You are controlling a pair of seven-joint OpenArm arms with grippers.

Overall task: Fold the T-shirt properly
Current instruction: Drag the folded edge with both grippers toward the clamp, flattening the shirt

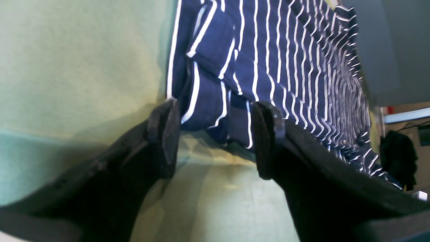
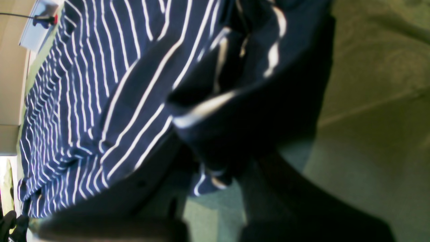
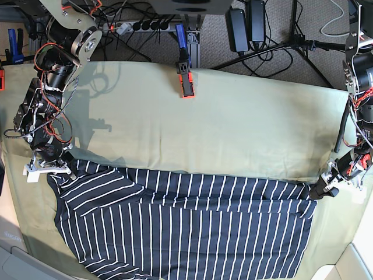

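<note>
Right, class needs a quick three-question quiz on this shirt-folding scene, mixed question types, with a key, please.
1. True or false: the T-shirt lies on a pale green cloth.
2. What colour are the T-shirt's thin stripes? A red, B white, C yellow.
3. Fill the gap: in the left wrist view, the left gripper has its jaws ____, one either side of a fold at the shirt's edge.

Key: 1 true; 2 B; 3 open.
</note>
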